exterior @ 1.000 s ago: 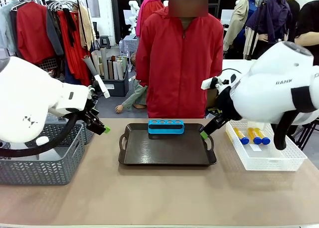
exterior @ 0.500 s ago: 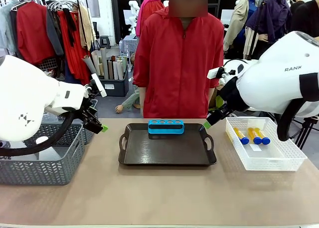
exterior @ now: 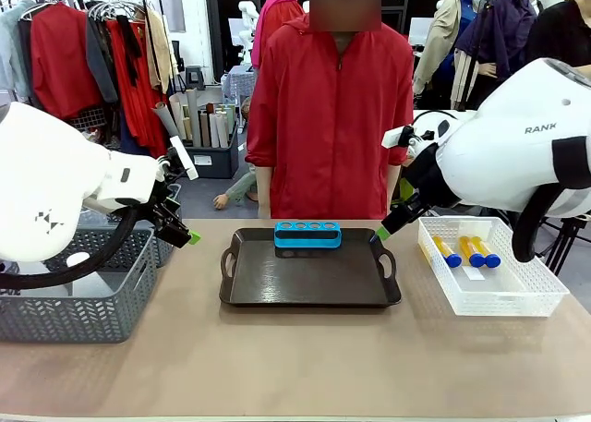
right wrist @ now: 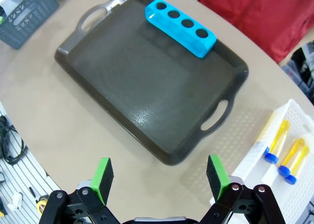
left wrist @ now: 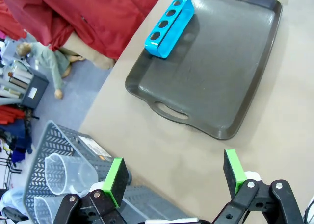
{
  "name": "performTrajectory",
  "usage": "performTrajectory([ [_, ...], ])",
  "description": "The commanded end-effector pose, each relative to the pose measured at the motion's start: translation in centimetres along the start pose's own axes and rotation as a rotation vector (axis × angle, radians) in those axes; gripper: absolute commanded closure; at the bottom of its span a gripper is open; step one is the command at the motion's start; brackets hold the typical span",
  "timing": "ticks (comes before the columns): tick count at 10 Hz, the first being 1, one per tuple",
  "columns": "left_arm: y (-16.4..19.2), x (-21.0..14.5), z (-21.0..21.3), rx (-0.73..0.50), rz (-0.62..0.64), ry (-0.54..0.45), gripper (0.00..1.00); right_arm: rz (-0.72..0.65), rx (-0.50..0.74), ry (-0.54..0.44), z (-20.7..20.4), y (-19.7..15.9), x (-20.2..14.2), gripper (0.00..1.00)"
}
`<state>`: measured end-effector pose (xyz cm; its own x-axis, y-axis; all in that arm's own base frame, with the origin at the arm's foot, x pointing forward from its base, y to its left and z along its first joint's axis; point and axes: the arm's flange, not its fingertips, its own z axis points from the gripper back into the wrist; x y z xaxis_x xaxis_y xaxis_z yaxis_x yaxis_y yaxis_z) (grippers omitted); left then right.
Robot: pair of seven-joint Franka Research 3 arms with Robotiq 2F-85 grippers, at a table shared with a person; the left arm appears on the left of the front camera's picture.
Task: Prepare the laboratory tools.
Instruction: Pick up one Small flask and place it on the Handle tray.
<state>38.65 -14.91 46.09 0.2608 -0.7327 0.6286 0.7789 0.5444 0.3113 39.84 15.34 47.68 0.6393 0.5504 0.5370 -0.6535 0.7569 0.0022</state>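
The left arm's fingers (left wrist: 116, 180) are held wide apart and empty above the surface (left wrist: 132, 145), beside the dark tray (left wrist: 216, 87). The right arm's fingers (right wrist: 102, 177) are likewise spread, with nothing between them. The blue tube rack (exterior: 307, 234) is set along the tray's far edge. Three blue-capped orange tubes (exterior: 466, 251) are laid in the white mesh bin (exterior: 503, 302). A clear beaker (left wrist: 68, 171) is seen in the grey basket (left wrist: 61, 140).

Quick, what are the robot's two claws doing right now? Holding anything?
Left gripper: open, holding nothing.
Right gripper: open, holding nothing.
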Motion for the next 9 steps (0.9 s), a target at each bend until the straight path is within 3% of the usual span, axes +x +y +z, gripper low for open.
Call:
performTrajectory([
  [1,0.0,0.0,0.0,0.000,0.000,0.000,0.00,0.001,0.001,0.000,0.0,0.0,0.0,0.00],
  [4,0.8,1.7,2.3,-0.222,0.053,0.037,0.00,0.013,0.129,0.008,1.5,0.2,2.0,0.00],
  [9,3.9,4.8,9.2,-0.382,0.050,-0.128,0.00,0.055,0.263,-0.048,8.0,-1.6,5.4,0.00],
])
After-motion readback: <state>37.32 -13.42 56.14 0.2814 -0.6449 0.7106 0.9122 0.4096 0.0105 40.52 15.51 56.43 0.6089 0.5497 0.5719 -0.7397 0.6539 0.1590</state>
